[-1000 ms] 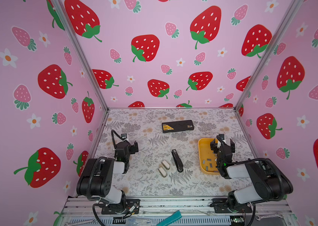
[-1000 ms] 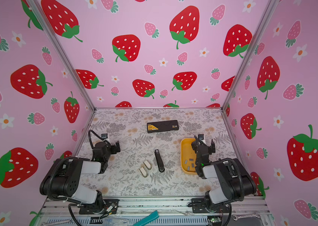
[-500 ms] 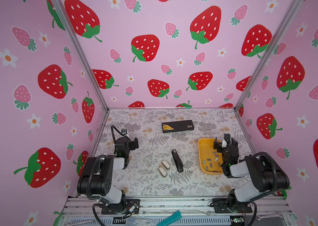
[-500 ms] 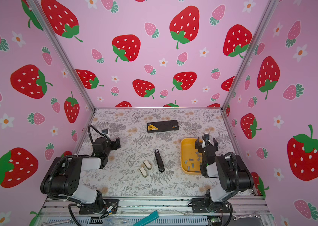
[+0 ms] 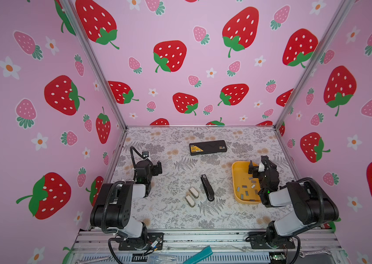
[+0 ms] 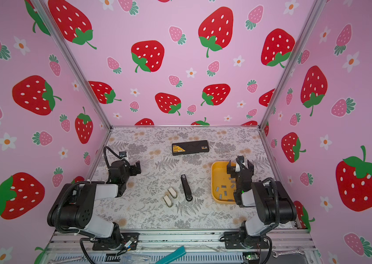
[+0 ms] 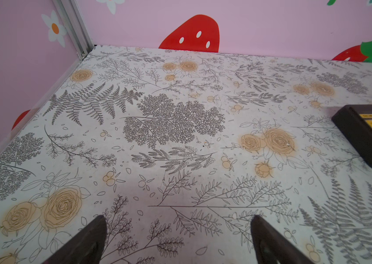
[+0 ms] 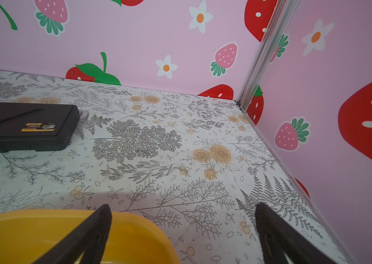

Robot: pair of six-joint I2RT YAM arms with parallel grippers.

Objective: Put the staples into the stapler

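Observation:
The black stapler (image 5: 207, 187) (image 6: 186, 187) lies closed on the floral table near the middle. Several small grey staples (image 5: 245, 186) (image 6: 224, 192) are scattered inside a yellow tray (image 5: 234, 180) (image 6: 213, 180) to its right. My right gripper (image 5: 257, 168) (image 6: 240, 168) (image 8: 182, 206) hovers open over the tray's far right corner; one finger is above the tray (image 8: 43, 228) and the other above the table. My left gripper (image 5: 155, 169) (image 6: 136, 169) (image 7: 179, 218) stands open and empty over bare table at the left, well away from the stapler.
A black box with a yellow label (image 5: 208, 147) (image 6: 190, 147) (image 7: 368, 137) (image 8: 25, 125) lies toward the back middle. Two small white oblong pieces (image 5: 192, 196) (image 6: 169, 196) rest just left of the stapler. Pink strawberry walls close in three sides.
The right arm has shifted its pose a little near the tray and the left gripper has edged slightly. Both stay open. Nothing on the table has moved.

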